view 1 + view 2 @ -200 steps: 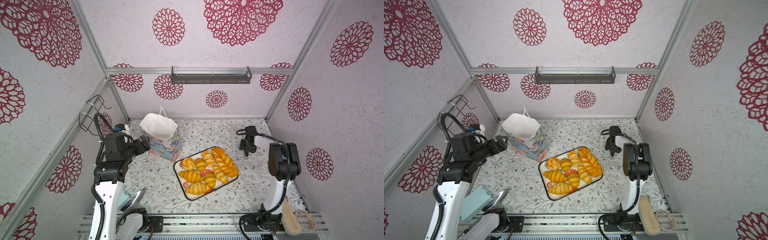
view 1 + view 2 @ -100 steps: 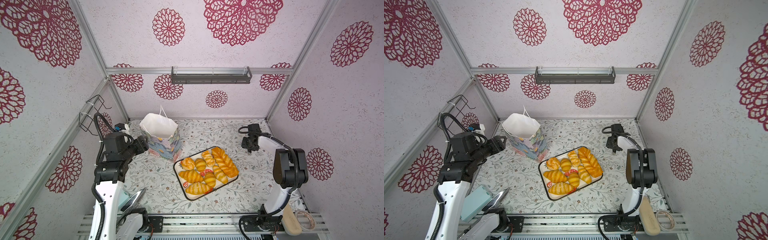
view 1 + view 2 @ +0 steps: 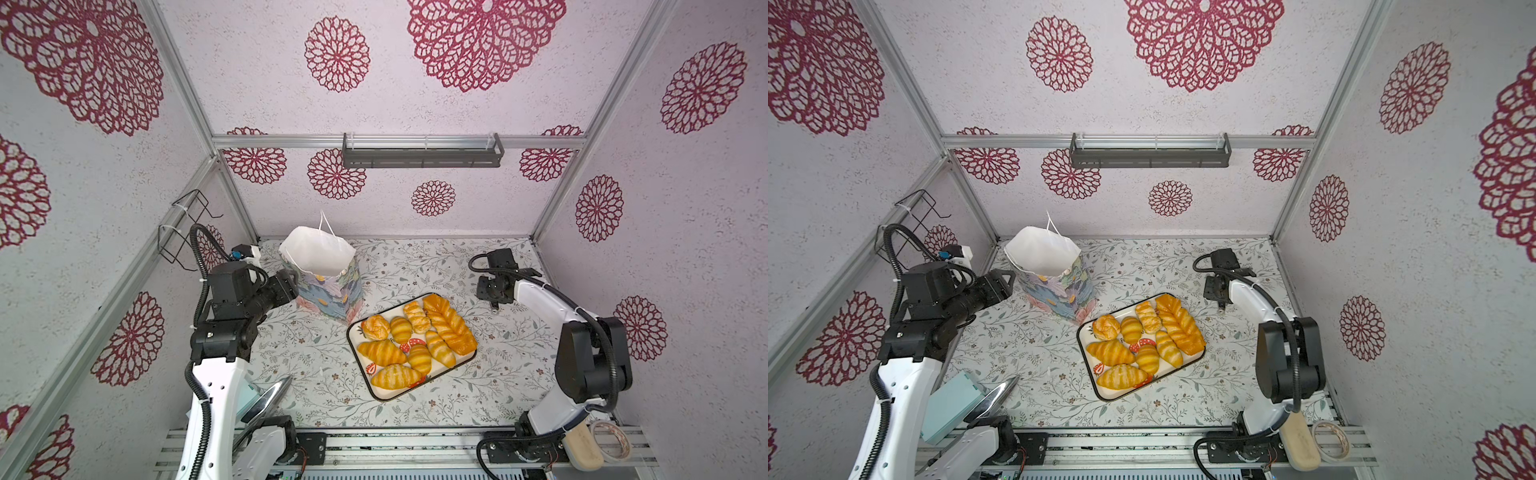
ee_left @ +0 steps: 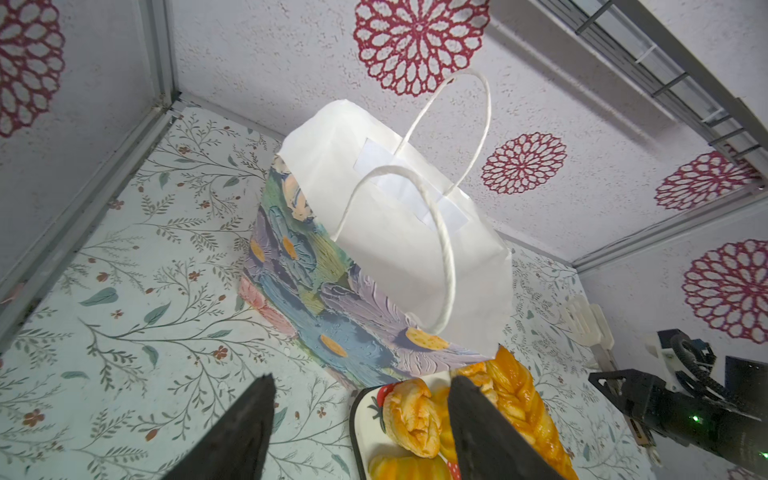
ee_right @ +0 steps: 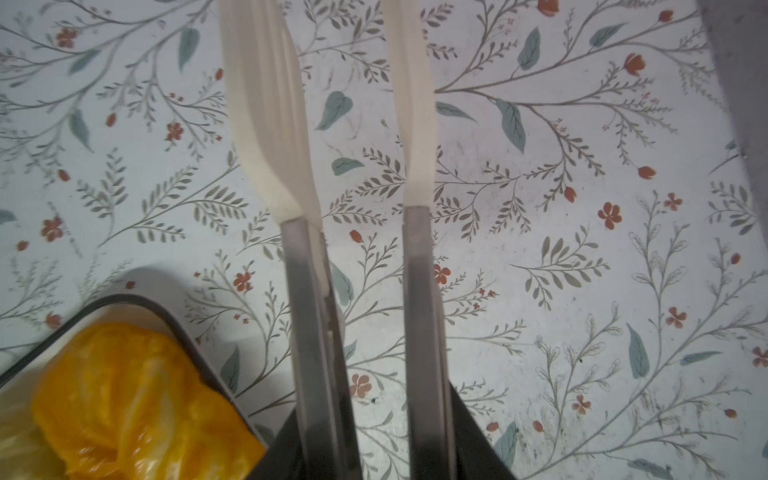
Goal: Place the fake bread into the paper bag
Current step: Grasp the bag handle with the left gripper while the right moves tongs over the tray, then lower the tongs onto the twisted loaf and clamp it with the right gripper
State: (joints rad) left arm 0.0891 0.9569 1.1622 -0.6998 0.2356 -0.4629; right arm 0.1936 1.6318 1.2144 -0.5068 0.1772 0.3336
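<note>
Several glossy golden pieces of fake bread (image 3: 411,345) (image 3: 1142,340) fill a strawberry-print tray (image 3: 360,365); a plaited loaf (image 3: 451,328) lies along its right side. Upright behind the tray's left corner stands the paper bag (image 3: 328,286) (image 3: 1059,286) (image 4: 395,232), mouth open and white inside. My left gripper (image 3: 293,278) (image 3: 1007,276) (image 4: 360,377) hovers open and empty at the bag's left side. Beyond the tray's far right corner, my right gripper (image 3: 492,291) (image 3: 1219,291) (image 5: 374,419) is shut on white-tipped tongs (image 5: 266,124) that point at the mat, tips apart and empty.
Patterned walls close in three sides. A grey shelf (image 3: 422,151) hangs on the back wall and a wire rack (image 3: 183,228) on the left wall. A teal box (image 3: 951,405) sits front left, a tape roll (image 3: 609,436) front right.
The right arm's elbow has swung toward the front right while its gripper stayed beside the tray's far corner, and the tongs' arms have drawn closer. The left arm has barely moved.
</note>
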